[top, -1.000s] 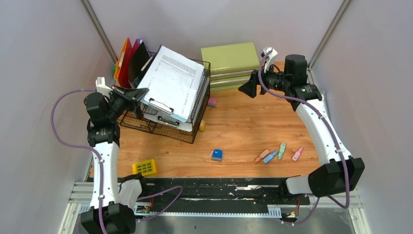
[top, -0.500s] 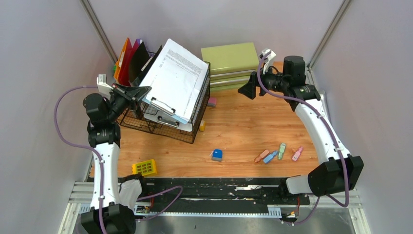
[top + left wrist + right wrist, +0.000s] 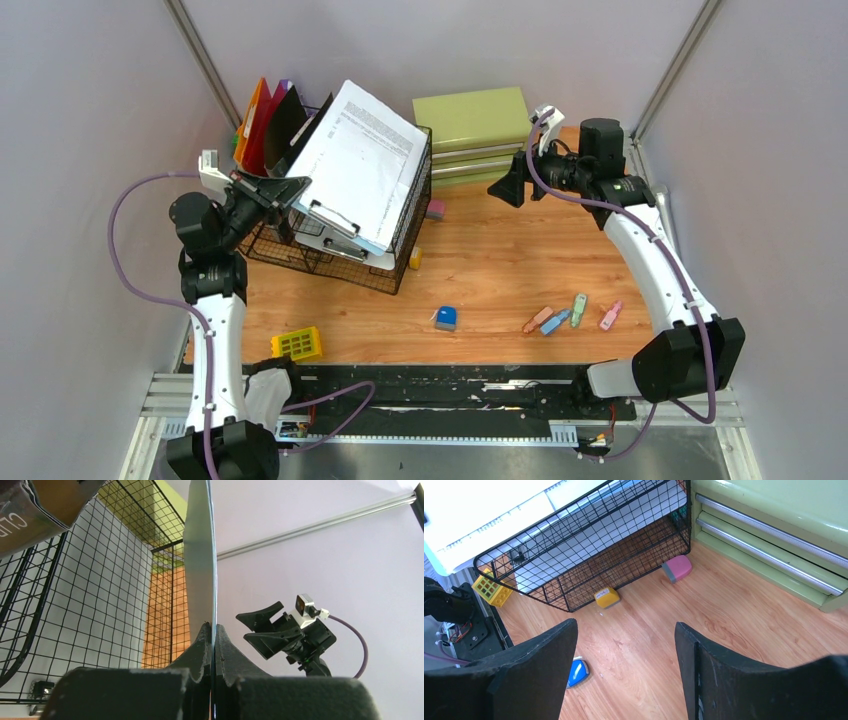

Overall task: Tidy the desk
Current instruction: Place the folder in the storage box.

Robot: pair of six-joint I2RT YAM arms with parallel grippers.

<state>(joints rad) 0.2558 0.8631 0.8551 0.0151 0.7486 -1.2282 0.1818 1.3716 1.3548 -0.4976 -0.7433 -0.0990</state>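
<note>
Top view looks down on desk (image 3: 500, 260); wrist views share wire basket (image 3: 634, 535)

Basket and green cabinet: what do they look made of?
The basket is thin black wire in a grid, likely coated steel; the desk shows through it. The cabinet looks like smooth pale green painted metal, perhaps plastic, with silver drawer strips.
</note>
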